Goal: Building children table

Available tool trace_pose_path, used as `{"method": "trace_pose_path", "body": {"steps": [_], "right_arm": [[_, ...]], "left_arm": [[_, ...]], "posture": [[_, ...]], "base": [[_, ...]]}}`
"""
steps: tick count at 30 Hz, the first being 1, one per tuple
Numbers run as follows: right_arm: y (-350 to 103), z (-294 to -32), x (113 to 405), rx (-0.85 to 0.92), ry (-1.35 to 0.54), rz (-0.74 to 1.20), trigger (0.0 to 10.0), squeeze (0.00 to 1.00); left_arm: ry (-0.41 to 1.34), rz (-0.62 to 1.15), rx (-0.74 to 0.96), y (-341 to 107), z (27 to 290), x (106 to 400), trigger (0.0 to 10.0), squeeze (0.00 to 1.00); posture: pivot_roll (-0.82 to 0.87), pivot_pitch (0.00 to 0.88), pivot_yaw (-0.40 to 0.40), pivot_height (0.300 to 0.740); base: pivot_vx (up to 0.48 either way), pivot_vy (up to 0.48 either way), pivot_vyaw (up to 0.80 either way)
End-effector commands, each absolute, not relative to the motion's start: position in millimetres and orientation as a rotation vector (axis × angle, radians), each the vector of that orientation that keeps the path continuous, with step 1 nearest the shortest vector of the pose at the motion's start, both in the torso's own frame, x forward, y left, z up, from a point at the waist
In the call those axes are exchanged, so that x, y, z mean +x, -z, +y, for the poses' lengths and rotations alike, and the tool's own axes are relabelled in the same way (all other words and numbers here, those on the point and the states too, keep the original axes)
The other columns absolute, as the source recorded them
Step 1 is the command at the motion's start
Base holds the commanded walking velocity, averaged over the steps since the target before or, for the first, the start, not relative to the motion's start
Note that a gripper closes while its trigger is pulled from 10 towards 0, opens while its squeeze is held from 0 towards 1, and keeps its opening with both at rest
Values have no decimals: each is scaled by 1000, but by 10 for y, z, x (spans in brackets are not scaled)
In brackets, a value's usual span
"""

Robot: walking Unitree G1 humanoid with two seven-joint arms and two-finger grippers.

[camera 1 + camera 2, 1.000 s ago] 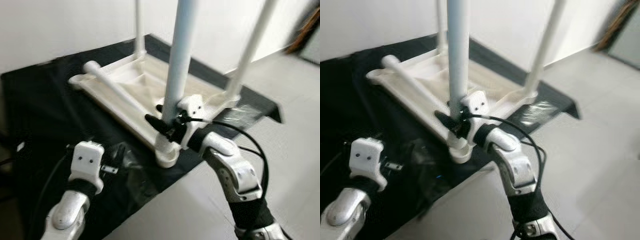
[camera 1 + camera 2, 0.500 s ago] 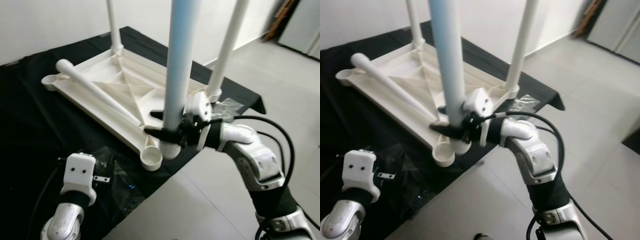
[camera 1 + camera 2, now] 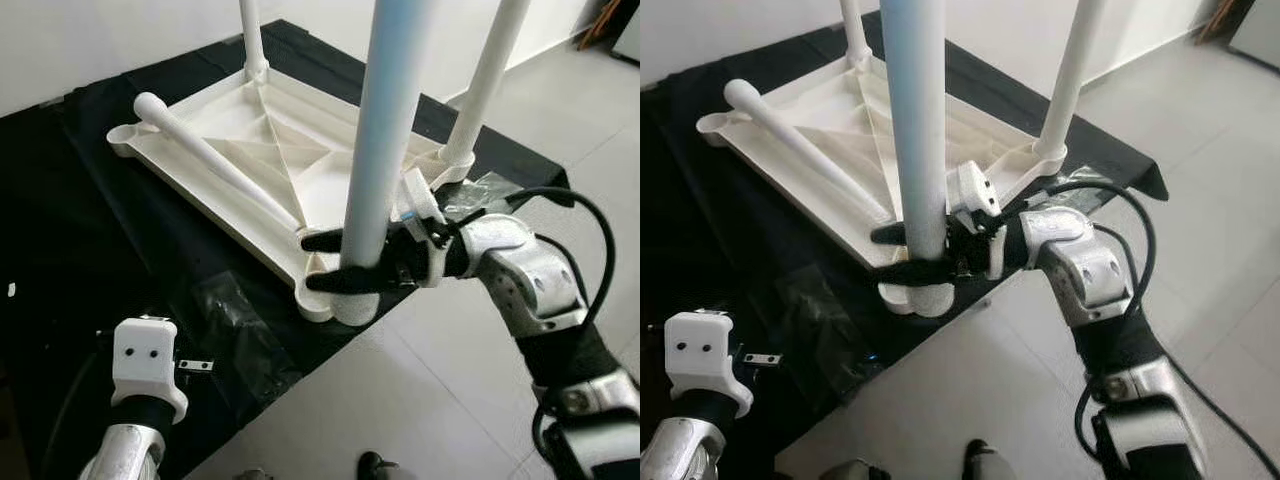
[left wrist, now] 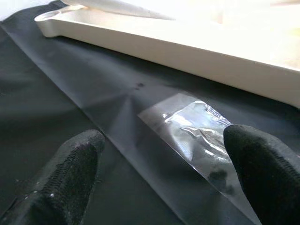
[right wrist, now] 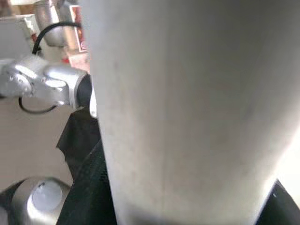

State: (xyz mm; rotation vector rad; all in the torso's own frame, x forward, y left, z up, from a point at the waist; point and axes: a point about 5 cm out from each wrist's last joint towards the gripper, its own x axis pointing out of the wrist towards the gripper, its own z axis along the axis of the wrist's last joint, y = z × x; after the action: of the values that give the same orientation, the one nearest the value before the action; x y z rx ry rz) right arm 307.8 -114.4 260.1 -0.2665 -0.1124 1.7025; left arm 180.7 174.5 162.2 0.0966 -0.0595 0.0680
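Observation:
The white tabletop [image 3: 262,160] lies upside down on a black cloth [image 3: 90,230]. Two white legs stand in its far corner [image 3: 250,35] and right corner [image 3: 485,90]. A loose leg [image 3: 215,165] lies across it. My right gripper [image 3: 335,262] is shut on a third leg [image 3: 385,140], held upright with its lower end at the near corner socket [image 3: 318,300]; it is not in the socket. The held leg [image 5: 187,108] is close up in the right wrist view. My left gripper [image 4: 164,140] is open, low over the cloth and a clear plastic bag [image 4: 197,129].
The cloth ends just past the near corner, where grey floor tiles [image 3: 420,400] begin. A second clear bag [image 3: 492,188] lies by the right corner leg. A white wall [image 3: 90,40] runs behind the cloth.
The camera has shifted. The held leg's lower end, beside the empty near socket half a second ago, still stands beside it. My left arm stays low over the cloth.

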Motion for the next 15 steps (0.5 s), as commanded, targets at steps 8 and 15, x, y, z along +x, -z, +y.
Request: {"method": "trace_pose_path", "body": {"steps": [8, 15], "right_arm": [[-2754, -1003, 3188, -453, -1805, -179, 10000, 0], [-2905, -857, 3164, -393, -1888, -230, 10000, 0]], "left_arm": [[5, -66, 110, -1683, 1668, 1756, 10000, 0], [17, -69, 106, -1711, 1649, 1738, 10000, 0]], "posture": [[74, 358, 19, 740], [76, 374, 15, 740]], "base": [[0, 0, 0], [0, 0, 0]]}}
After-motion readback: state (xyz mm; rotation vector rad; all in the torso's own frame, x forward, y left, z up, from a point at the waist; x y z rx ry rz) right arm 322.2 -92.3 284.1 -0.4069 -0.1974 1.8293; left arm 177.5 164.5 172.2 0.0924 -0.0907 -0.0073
